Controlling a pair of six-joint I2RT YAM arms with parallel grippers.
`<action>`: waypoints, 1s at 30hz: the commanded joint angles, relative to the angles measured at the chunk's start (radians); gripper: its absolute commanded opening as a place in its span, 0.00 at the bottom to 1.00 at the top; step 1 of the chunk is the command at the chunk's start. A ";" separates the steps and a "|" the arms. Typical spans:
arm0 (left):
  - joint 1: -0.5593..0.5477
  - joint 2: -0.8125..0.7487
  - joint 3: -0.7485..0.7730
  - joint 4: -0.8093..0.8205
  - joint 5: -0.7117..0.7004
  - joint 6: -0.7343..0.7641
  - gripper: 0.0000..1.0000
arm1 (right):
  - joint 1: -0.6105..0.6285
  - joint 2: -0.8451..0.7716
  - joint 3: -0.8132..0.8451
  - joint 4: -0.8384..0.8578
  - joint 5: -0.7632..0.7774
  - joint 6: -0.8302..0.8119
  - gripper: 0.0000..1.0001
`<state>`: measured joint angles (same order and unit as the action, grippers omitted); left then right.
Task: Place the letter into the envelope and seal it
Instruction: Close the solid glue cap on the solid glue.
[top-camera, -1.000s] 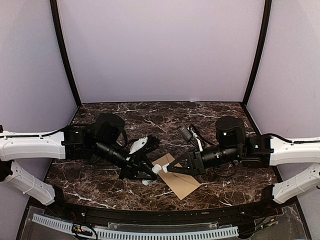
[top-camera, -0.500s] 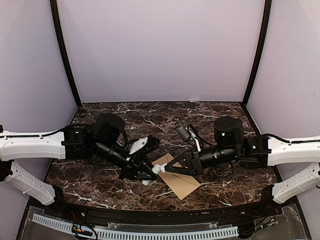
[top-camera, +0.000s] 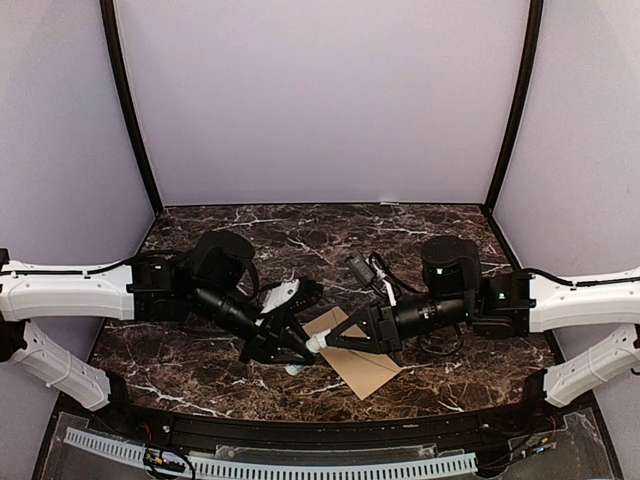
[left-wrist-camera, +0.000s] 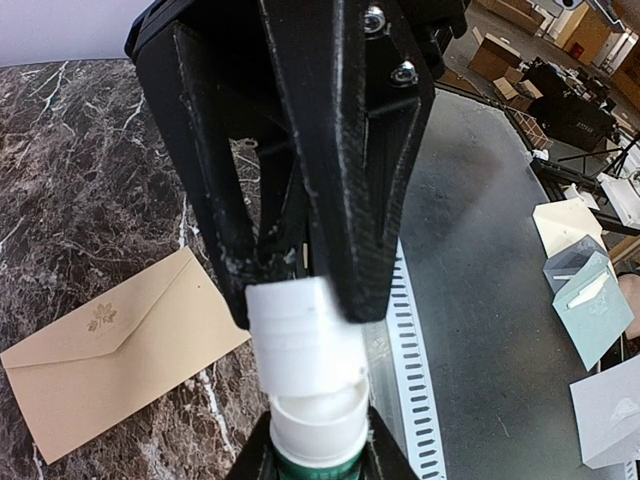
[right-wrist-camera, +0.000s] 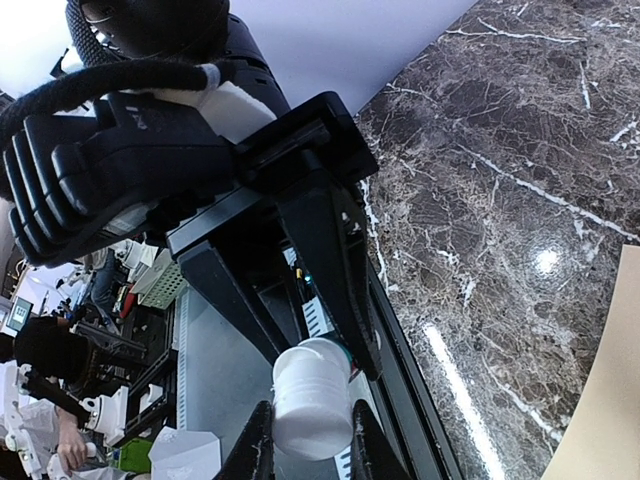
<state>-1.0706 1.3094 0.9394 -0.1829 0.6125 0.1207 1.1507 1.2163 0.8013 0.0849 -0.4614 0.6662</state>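
The kraft-brown envelope (top-camera: 365, 365) lies flat at the front middle of the table, flap shut, with a faint leaf emblem in the left wrist view (left-wrist-camera: 110, 350). The letter is not in view. Both grippers meet just above the envelope's left corner on a white glue stick (top-camera: 313, 340). My left gripper (top-camera: 300, 347) is shut on the stick's green-labelled body (left-wrist-camera: 318, 462). My right gripper (top-camera: 328, 340) is shut on its white cap (left-wrist-camera: 305, 325), which sits tilted on the stick. The cap also shows between my right fingers (right-wrist-camera: 310, 400).
The marble table (top-camera: 200, 370) has a black front rail and a white slotted strip (top-camera: 270, 465) beyond it. Black posts and lilac walls close the back and sides. Loose paper envelopes (left-wrist-camera: 590, 300) lie on a bench off the table.
The right arm has shifted a little to the left, toward the left gripper. Both grippers stay closed on the glue stick above the envelope's corner.
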 joint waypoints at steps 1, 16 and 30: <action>-0.005 0.002 -0.011 -0.010 0.015 0.014 0.00 | 0.016 0.011 0.015 0.047 -0.032 -0.010 0.11; -0.005 0.018 -0.006 -0.022 0.026 0.017 0.00 | 0.041 0.042 0.055 -0.022 -0.020 -0.047 0.10; -0.005 0.036 0.004 -0.036 0.034 0.020 0.00 | 0.071 0.097 0.096 -0.066 -0.011 -0.073 0.09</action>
<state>-1.0721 1.3502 0.9394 -0.2619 0.6476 0.1280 1.1889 1.2964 0.8581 -0.0013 -0.4553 0.6098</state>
